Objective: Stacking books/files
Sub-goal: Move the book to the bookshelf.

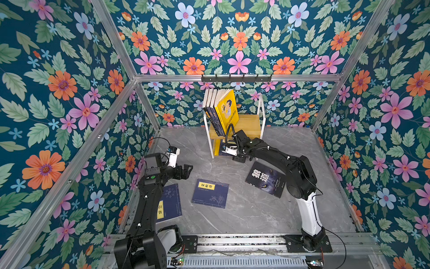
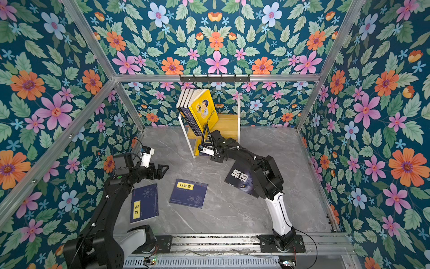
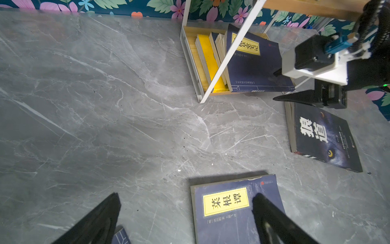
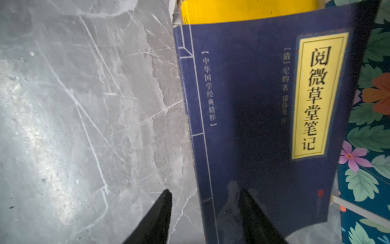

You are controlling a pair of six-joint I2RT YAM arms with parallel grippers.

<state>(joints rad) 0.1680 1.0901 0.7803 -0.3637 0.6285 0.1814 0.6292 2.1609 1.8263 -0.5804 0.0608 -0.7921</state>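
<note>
Leaning upright, navy book (image 4: 253, 105) stands just before right pincer (image 4: 205, 191).

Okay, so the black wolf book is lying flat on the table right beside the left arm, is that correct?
Not quite. The black wolf book lies flat on the table, but beside the right arm, not the left. Both top views show it.

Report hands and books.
Left hand open above grey marble table. Right hand open at navy yellow-labelled paperback on white rack's lower shelf. Dark wolf-cover book under right arm.
</note>
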